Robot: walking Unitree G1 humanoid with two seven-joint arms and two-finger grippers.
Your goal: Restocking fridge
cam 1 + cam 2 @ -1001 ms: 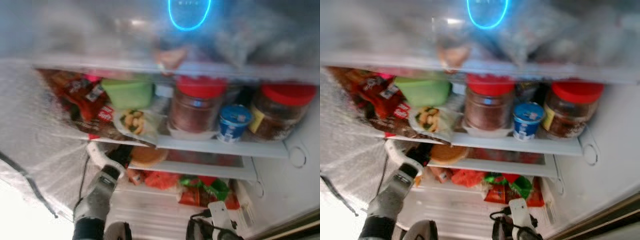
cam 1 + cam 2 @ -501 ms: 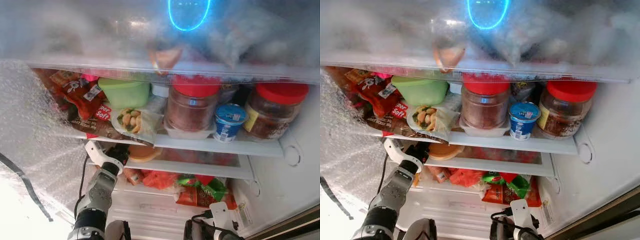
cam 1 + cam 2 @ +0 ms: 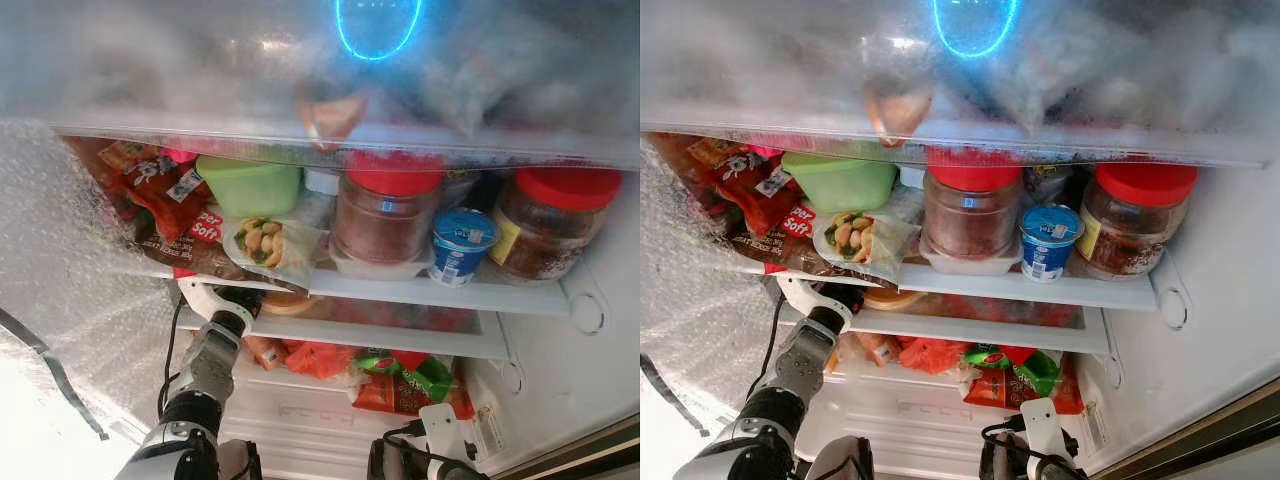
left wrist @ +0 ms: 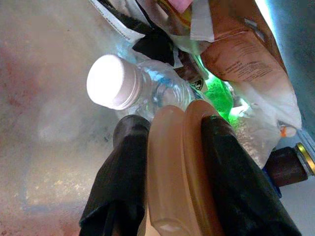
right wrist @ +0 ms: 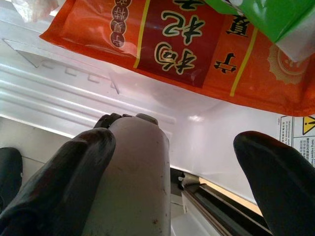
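Left gripper (image 4: pixel 172 162) reaches into the fridge under the glass shelf (image 3: pixel 400 290), fingers (image 4: pixel 123 182) clamped on a tan flat container (image 4: pixel 179 172). Just beyond its tips lies a white-capped bottle (image 4: pixel 133 88). Right gripper (image 5: pixel 172 162) idles low with fingers spread wide, orange packet (image 5: pixel 167 49) just ahead.

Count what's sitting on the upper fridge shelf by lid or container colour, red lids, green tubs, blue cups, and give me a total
Red-lidded jars: 2, centre jar and right jar
Green tubs: 1
Blue cups: 1
Total: 4
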